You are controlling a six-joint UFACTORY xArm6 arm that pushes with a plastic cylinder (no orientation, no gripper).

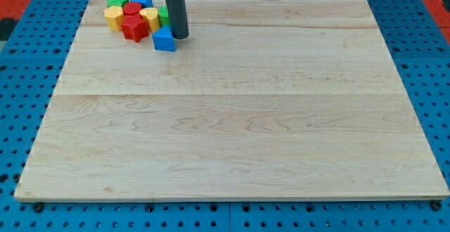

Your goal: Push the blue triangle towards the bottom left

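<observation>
One dark rod stands upright near the wooden board's point(232, 119) top left, its tip point(181, 37) touching the blue triangle's point(164, 41) right side; no pincer exists, only this rod.

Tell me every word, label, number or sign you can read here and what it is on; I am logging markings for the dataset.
None: no readable text on the wooden board, the blue pegboard, the blocks such as the blue triangle, or the rod ending in my tip.
</observation>
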